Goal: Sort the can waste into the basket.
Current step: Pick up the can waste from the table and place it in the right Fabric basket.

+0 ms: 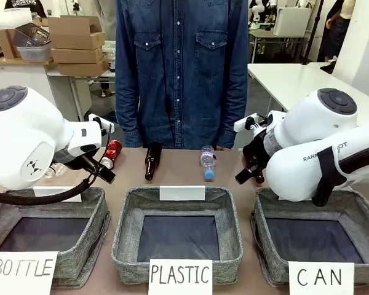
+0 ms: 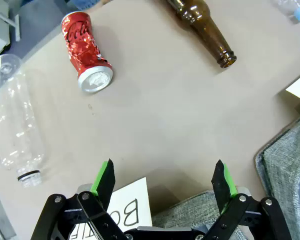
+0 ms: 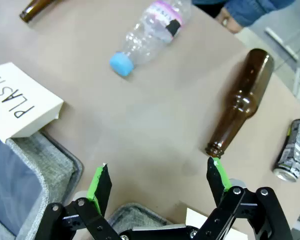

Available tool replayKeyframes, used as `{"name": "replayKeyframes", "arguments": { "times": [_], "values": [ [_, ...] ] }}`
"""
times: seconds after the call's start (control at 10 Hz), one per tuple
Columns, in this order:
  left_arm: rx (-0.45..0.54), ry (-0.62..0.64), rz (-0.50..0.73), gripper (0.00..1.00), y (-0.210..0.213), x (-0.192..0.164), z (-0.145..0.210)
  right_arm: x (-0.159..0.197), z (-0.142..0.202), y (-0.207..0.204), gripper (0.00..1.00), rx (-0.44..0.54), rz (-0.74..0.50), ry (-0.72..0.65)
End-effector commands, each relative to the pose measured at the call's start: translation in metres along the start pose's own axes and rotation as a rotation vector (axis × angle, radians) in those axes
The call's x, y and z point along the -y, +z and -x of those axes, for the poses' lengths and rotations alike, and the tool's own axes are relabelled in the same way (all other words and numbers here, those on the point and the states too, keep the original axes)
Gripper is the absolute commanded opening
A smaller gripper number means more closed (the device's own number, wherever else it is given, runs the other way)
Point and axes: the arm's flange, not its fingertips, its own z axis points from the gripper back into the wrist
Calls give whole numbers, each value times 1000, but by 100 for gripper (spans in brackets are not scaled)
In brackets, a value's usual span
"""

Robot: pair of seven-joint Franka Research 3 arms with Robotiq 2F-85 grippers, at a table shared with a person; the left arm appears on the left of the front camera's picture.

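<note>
A dented red can [image 2: 86, 51] [image 1: 112, 153] lies on its side on the tan table, also seen just beyond the left gripper. My left gripper [image 2: 164, 180] hangs open well short of it, above the BOTTLE basket's far rim [image 1: 103, 167]. A black-and-white printed can [image 3: 295, 150] lies at the right edge of the right wrist view, beyond a brown bottle [image 3: 240, 102]. My right gripper [image 3: 157, 177] is open and empty, hovering above the table by that bottle's mouth [image 1: 249, 167]. The grey CAN basket [image 1: 368, 224] stands front right, under the right arm.
Grey baskets signed BOTTLE [image 1: 80, 261] and PLASTIC [image 1: 126, 227] stand left and middle. Another brown bottle [image 1: 151, 163], a blue-capped plastic bottle [image 1: 208, 163] and a clear capless bottle [image 2: 15, 125] lie on the table. A person in a denim shirt [image 1: 181, 67] stands at the far side.
</note>
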Motion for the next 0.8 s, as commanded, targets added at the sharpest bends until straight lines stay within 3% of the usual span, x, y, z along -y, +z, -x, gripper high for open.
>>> {"name": "replayKeyframes", "arguments": {
  "times": [0.0,0.7],
  "values": [
    [0,0,0,100,0,0,0,0,0,0,100,0,0,0],
    [0,0,0,100,0,0,0,0,0,0,100,0,0,0]
  ]
}}
